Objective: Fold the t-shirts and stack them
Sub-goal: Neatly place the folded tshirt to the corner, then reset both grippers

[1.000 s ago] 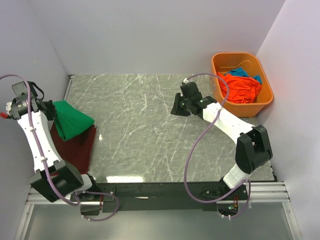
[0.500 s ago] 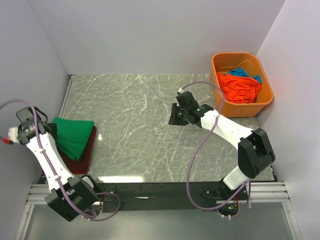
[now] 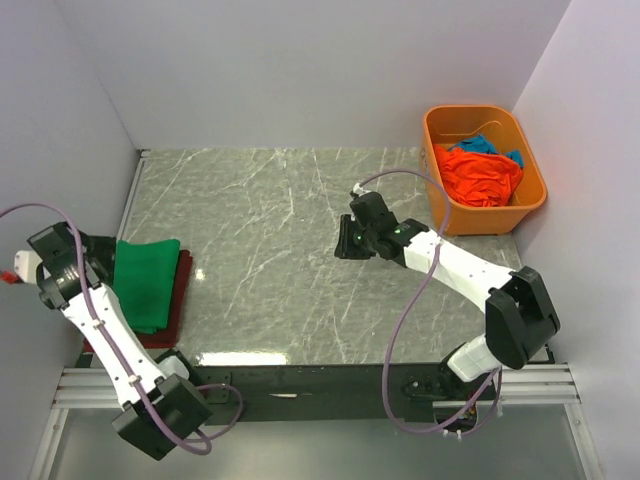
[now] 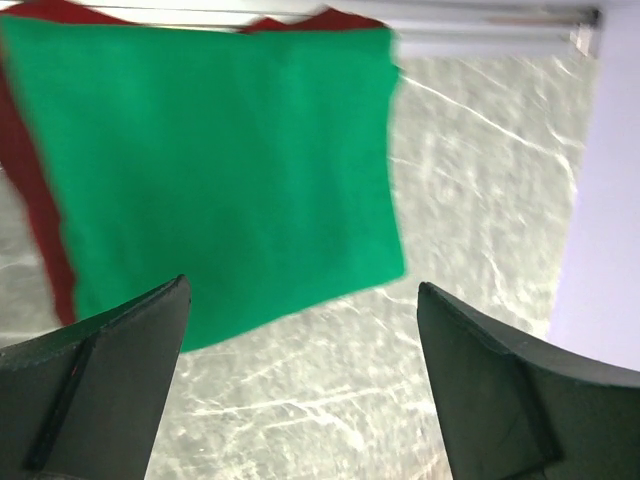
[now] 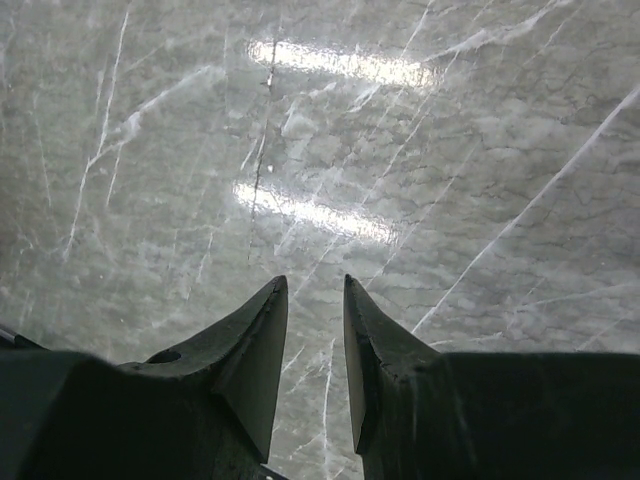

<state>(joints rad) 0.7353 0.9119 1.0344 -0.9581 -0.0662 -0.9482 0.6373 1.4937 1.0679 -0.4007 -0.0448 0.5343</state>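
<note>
A folded bright green t-shirt lies flat on a folded dark red t-shirt at the table's left edge. In the left wrist view the green t-shirt covers most of the dark red t-shirt, which shows only along two sides. My left gripper hovers just left of the pile, and there my left gripper stands wide open with nothing in it. My right gripper hangs over bare table mid-right; in its wrist view my right gripper has its jaws slightly apart with nothing between them. An orange t-shirt and a blue t-shirt lie crumpled in the tub.
The rigid orange tub stands at the back right against the wall. White walls close in the marble table on the left, back and right. The arm bases and a black rail run along the near edge.
My left gripper opened and let go of the green t-shirt, which now lies flat on the dark red one. The left arm drew back. The right arm shifted slightly nearer.
</note>
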